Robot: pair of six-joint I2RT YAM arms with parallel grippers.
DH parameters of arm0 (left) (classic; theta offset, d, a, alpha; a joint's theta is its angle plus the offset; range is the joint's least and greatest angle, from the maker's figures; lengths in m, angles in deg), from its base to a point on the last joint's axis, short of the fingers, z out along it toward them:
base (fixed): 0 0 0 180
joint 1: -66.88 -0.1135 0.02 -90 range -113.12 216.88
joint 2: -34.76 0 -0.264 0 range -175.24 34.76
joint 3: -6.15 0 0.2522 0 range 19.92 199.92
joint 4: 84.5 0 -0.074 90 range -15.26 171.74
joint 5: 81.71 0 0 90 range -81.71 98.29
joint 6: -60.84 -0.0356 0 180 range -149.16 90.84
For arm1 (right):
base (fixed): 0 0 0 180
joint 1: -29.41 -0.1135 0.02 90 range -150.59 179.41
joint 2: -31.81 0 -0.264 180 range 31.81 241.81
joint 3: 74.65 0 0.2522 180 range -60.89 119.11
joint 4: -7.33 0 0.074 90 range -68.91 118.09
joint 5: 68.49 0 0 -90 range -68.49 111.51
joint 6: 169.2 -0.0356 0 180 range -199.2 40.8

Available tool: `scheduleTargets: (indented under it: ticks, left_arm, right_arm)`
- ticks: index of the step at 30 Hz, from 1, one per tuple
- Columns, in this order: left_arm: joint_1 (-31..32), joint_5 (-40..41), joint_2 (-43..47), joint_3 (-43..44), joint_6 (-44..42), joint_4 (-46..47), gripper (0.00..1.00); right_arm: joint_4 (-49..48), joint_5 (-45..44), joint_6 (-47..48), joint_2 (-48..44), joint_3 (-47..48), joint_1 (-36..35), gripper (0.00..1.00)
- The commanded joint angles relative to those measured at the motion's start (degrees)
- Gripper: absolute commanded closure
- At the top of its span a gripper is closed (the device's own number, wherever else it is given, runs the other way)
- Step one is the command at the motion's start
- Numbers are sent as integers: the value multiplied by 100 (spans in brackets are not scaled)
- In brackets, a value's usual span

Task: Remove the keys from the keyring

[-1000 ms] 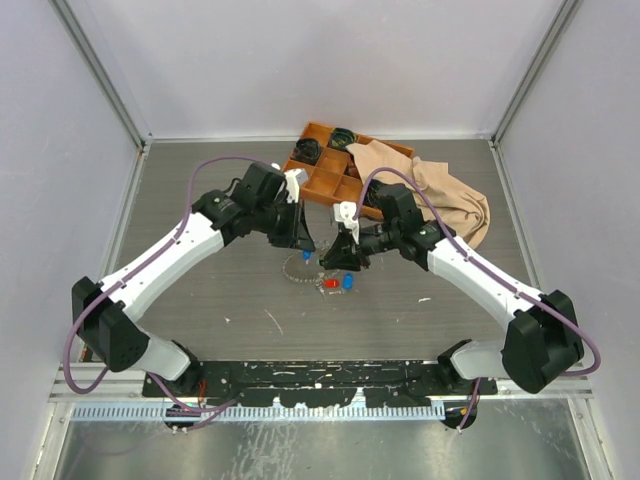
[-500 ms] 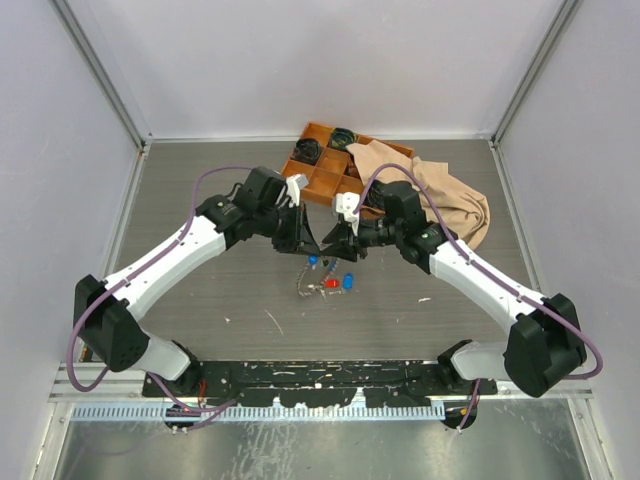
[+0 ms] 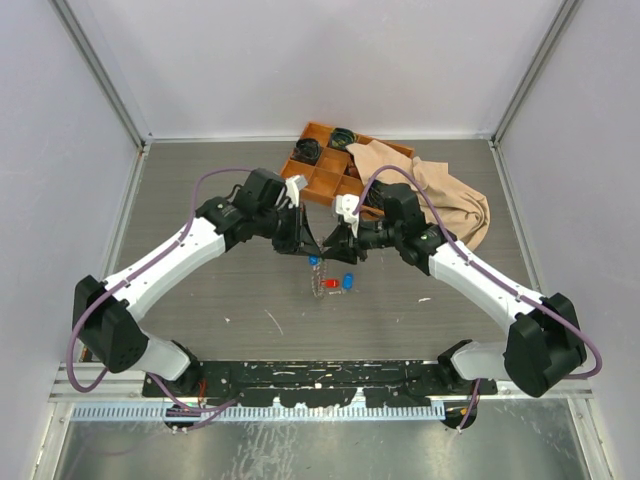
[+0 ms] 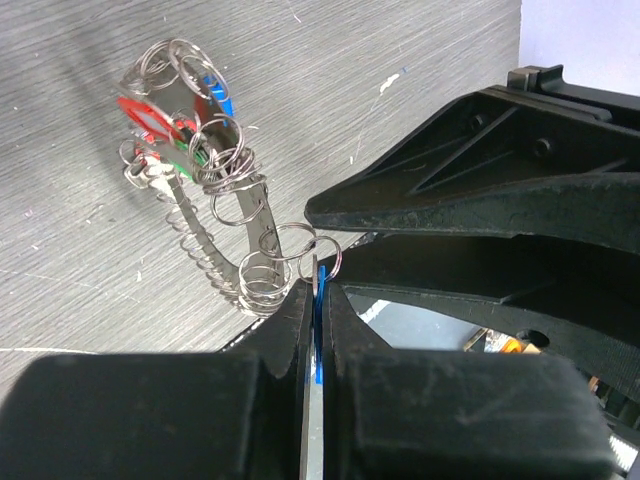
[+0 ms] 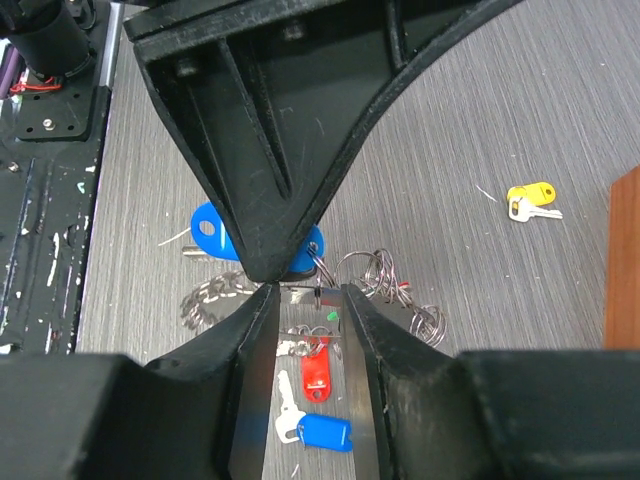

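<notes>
My left gripper [image 4: 318, 285] is shut on a flat blue key tag [image 4: 320, 300] and holds it above the table. From it the keyring [image 4: 235, 205], a tangle of thin wire loops, and the toothed silver keys [image 4: 205, 255] hang down to the table. In the top view the string [image 3: 319, 278] ends at a red tag [image 3: 331, 284] and a blue tag [image 3: 347, 281]. My right gripper [image 5: 308, 300] faces the left gripper [image 3: 306, 247] tip to tip. Its fingers [image 5: 250, 335] stand open on either side of a silver key blade [image 5: 312, 294]; contact is unclear.
An orange compartment tray [image 3: 325, 180] sits at the back, with a beige cloth [image 3: 450, 200] draped over its right side. A loose yellow-tagged key [image 5: 530, 198] lies on the table toward the tray.
Both grippers have barely moved. The key bunch, hanging in a curve before, now hangs stretched from the left gripper. The right jaws have widened.
</notes>
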Motion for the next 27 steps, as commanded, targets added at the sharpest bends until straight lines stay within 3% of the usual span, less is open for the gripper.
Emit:
scheduleTargets:
  ticks: [1, 17, 21, 27]
  left_arm:
    - [-40, -297, 336, 10, 135, 490, 100]
    - [-50, -468, 443, -112, 208, 643, 100]
    - [-54, -518, 439, -122, 222, 672, 100]
    - [-61, -554, 473, -128, 217, 681, 100]
  right_arm:
    - [-186, 10, -44, -102, 35, -105, 64]
    - [-171, -134, -4, -83, 42, -160, 72]
    - [-173, -89, 3, -78, 42, -160, 77]
    - [-98, -101, 89, -82, 73, -160, 94]
